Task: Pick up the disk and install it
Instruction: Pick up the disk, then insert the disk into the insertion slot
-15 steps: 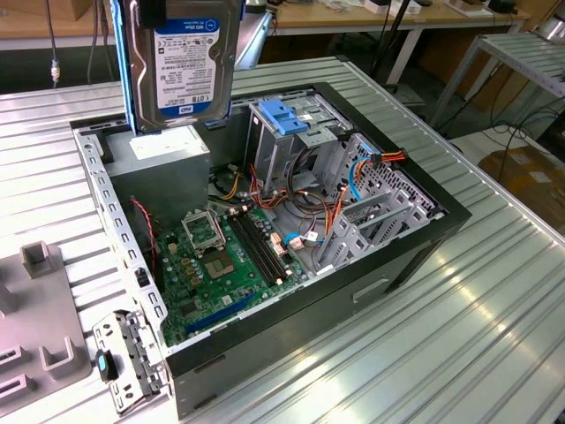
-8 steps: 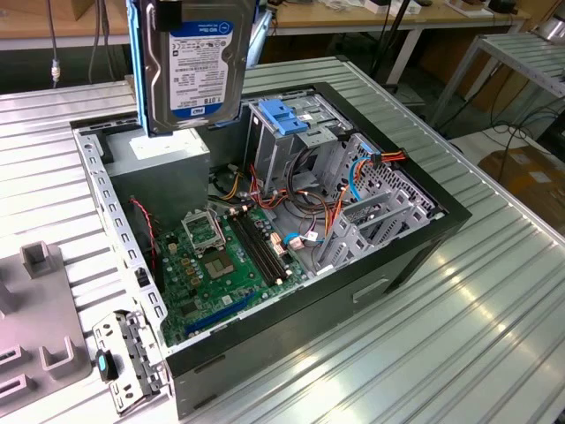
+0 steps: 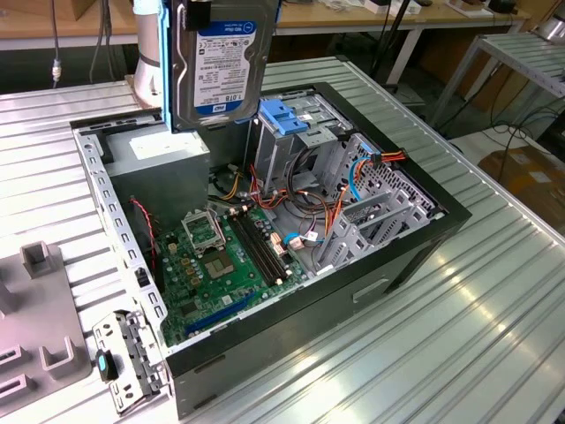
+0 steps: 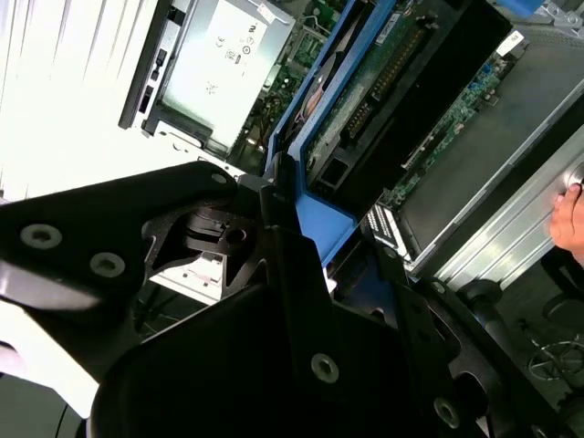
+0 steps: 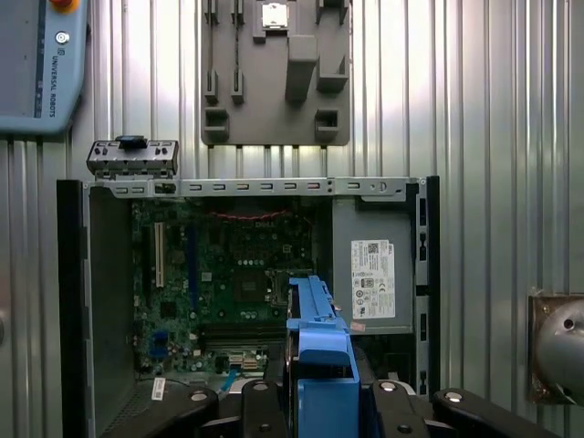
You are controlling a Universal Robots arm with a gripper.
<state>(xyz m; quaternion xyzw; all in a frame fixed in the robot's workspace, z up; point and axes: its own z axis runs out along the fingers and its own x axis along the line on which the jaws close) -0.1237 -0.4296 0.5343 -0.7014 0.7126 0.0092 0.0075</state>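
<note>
The disk (image 3: 221,66), a silver hard drive with a white label under a blue band and a blue carrier frame, hangs upright in the air above the back of the open computer case (image 3: 402,252). My gripper (image 3: 199,11) is shut on its top edge. In the second wrist view the gripper (image 4: 274,196) clamps the blue frame, and the disk (image 4: 365,87) shows its circuit-board side. In the first wrist view the disk's blue frame (image 5: 319,338) runs out from the gripper (image 5: 319,388) over the case interior.
Below the disk lies the grey power-supply box (image 3: 168,146). Beside it stands the metal drive cage with a blue cap (image 3: 284,119), then cables and the green motherboard (image 3: 221,256). A grey fixture plate (image 3: 35,300) lies at the exterior view's left. A hand (image 4: 570,224) rests near the case.
</note>
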